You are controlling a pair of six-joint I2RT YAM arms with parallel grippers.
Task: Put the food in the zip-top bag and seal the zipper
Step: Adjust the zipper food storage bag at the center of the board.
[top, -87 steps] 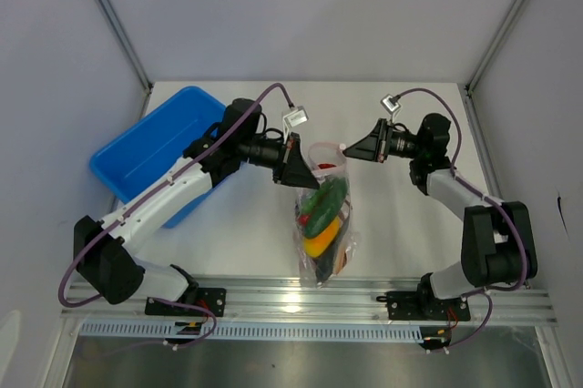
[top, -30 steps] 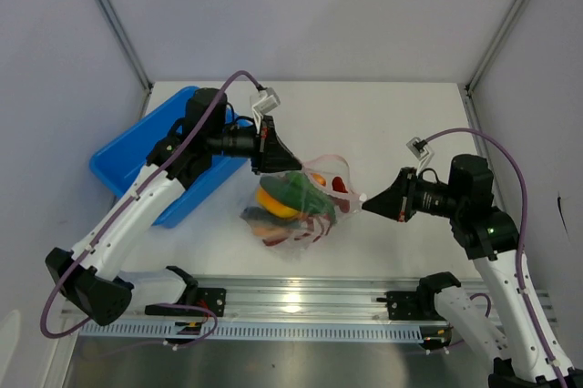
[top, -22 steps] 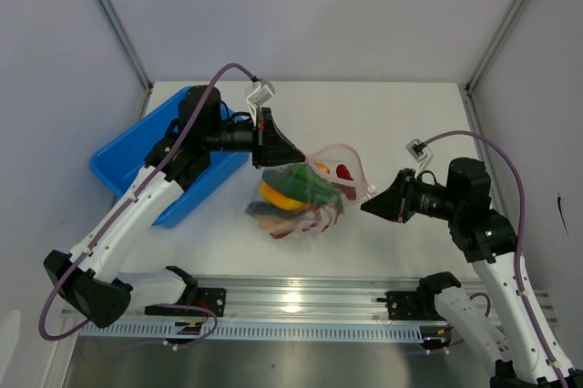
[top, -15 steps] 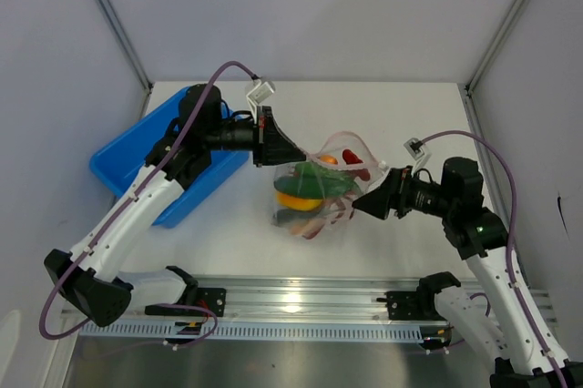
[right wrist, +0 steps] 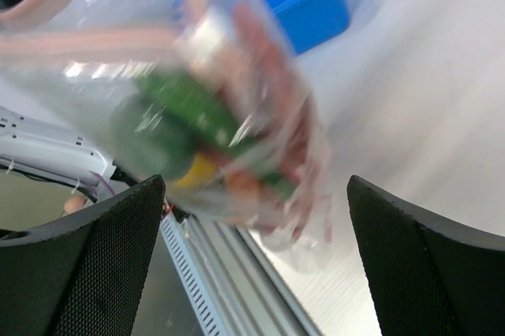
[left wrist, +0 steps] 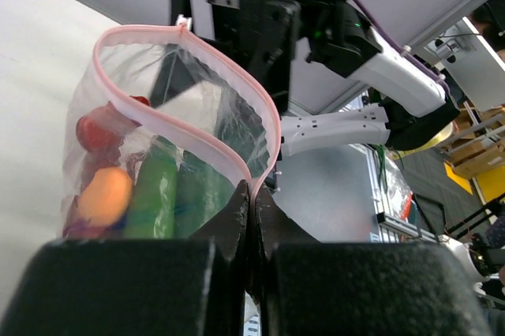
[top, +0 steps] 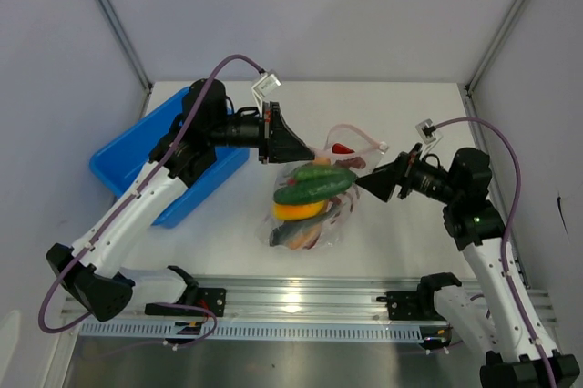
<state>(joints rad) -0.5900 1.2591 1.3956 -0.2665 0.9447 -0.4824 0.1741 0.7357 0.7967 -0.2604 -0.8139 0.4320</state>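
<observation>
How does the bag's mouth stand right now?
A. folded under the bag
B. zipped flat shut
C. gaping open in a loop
C: the zipper arcs open above the food in the zip-top bag, one end pinched by the left fingers.

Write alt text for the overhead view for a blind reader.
The left pincer grips the pink-edged mouth of a clear zip-top bag full of toy food, above a white table; the right pincer is open at the bag's other side. A blue bin sits at the left.
</observation>
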